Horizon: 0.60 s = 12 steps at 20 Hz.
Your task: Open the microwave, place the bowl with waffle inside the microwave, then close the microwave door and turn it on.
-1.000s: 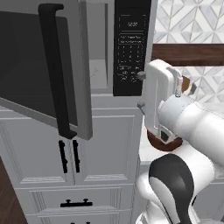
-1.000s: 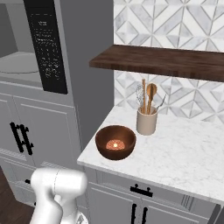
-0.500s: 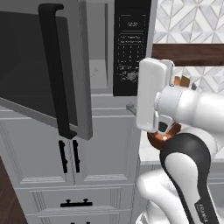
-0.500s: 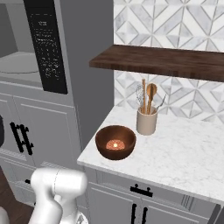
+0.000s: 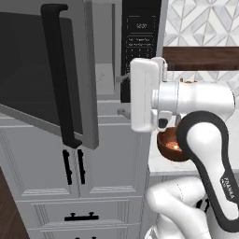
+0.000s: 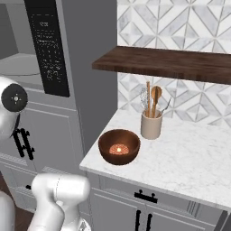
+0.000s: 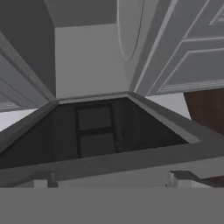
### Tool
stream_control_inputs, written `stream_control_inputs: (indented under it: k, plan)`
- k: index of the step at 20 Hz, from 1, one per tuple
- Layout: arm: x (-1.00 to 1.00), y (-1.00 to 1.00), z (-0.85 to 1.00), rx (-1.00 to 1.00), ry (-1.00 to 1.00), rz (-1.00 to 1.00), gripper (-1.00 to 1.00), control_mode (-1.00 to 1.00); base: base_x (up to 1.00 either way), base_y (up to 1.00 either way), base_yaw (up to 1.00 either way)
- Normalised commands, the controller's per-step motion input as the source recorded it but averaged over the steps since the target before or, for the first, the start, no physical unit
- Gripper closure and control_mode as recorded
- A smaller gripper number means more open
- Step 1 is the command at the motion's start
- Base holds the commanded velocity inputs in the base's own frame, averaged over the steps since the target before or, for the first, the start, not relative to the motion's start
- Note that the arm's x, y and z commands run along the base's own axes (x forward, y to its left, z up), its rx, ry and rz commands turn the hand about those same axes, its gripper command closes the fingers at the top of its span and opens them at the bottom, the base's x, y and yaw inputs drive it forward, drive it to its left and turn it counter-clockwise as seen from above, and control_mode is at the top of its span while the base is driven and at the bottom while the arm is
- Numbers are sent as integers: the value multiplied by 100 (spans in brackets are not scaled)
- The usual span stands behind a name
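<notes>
The microwave (image 5: 142, 46) stands open, its door (image 5: 32, 79) swung out to the left with the black bar handle (image 5: 58, 74) facing me. My gripper (image 5: 122, 95) is open and empty, just below the keypad at the right edge of the cavity, fingers pointing left. In the hand view the gripper (image 7: 109, 180) looks over the door's (image 7: 105, 131) dark glass toward the grey cavity and turntable (image 7: 129, 26). The brown bowl (image 6: 119, 146) sits on the marble counter (image 6: 189, 158) with the small orange waffle (image 6: 118, 149) inside. My arm half hides the bowl (image 5: 168, 144).
A beige utensil crock (image 6: 151, 124) with wooden spoons stands right behind the bowl. A dark wooden shelf (image 6: 171, 63) hangs over the counter. Grey cabinet doors with black handles (image 5: 73, 165) are below the microwave. The keypad panel (image 6: 47, 45) is on the microwave's right side.
My hand has swung left from beside the keypad toward the cavity opening, and the elbow has risen in front of the bowl. Door and bowl have not moved.
</notes>
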Motion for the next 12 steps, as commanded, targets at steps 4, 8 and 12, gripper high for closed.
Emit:
stream_control_inputs:
  k: [4,8,12]
  plan:
    - [25,31,-1,0,-3,28,-100,-100,0,0,0]
    - [32,67,0,0,0,23,-100,-100,0,0,0]
    - [5,78,0,0,0,17,-100,-100,0,0,0]
